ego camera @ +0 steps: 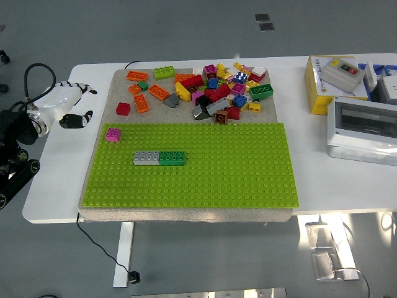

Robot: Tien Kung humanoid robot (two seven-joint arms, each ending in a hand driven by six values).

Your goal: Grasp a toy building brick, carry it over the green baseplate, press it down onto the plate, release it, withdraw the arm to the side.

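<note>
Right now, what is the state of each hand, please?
Left hand: open, holding nothing, at the table's left edge.
Right hand: not in view.

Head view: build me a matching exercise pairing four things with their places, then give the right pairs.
Things
1. small pink toy brick
2. grey and green row of bricks
3. white left robot hand
4. loose red toy brick

Places
A. on the beige mat, just beyond the plate's far left corner
B. over the bare white table, left of the mat
C. at the far left corner of the green baseplate
D. on the baseplate's left half, nearer its middle

Pairs: 1-C, 2-D, 3-B, 4-A
</note>
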